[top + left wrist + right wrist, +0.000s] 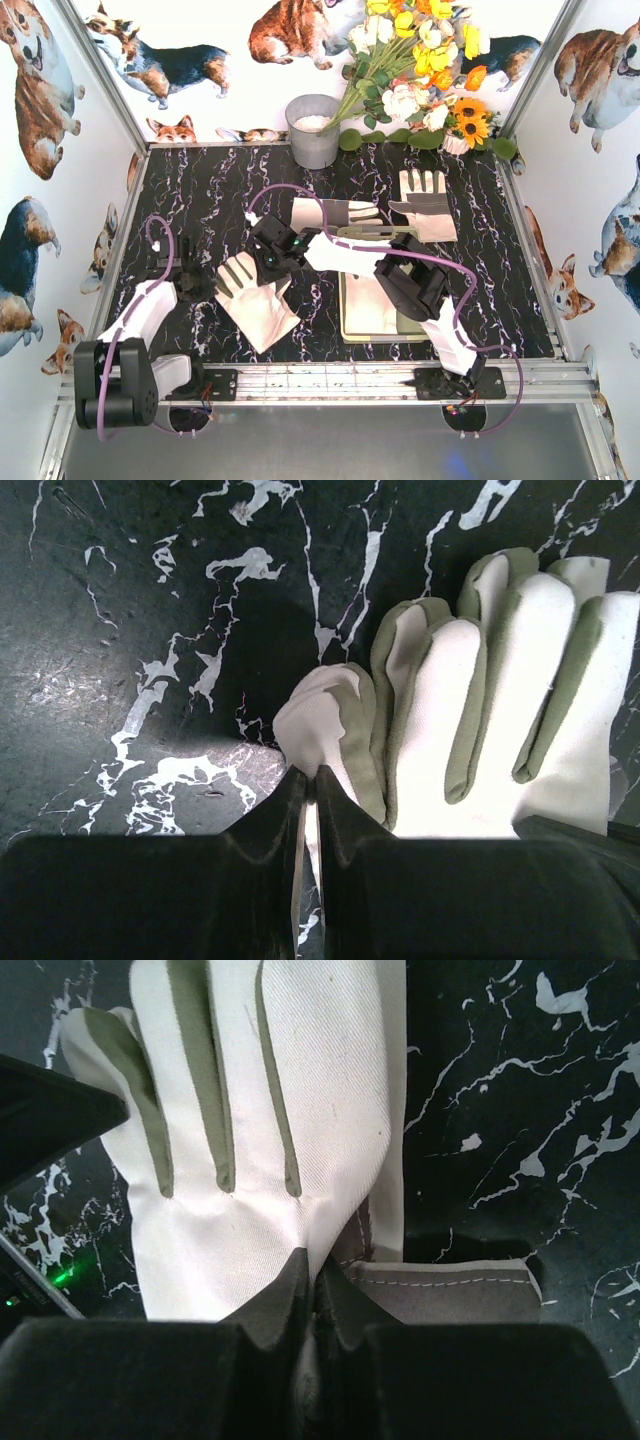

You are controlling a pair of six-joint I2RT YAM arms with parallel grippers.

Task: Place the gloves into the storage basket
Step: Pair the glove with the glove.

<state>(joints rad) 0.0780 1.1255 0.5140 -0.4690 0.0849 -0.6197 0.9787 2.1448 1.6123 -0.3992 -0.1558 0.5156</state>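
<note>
- Currently counted from the top view: four gloves (258, 312), one basket (380, 338), two arms.
- Near-left glove (250, 300): lies flat on the desk (200, 190), left of the basket and apart from it. Both hands are on it.
- Middle glove (335, 213): on the desk just behind the basket's far rim, fingers toward the right.
- Right-rear glove (425, 205): on the desk near the back right corner, fingers toward the back wall, grey patch up.
- Basket glove (372, 310): cream fabric lying inside the basket. Cannot tell whether it is a single glove.
- Left hand (308, 772): fingers pressed together, tips at the edge of the near-left glove's outermost finger. Cannot tell whether any fabric is caught.
- Right hand (315, 1255): its arm is stretched over the far end of the basket. Its fingers are narrow, pinched on a pucker of the near-left glove's fabric below the finger roots.
- Also on the desk: one grey bucket (313, 130) and one bunch of flowers (420, 70), both at the back edge.
</note>
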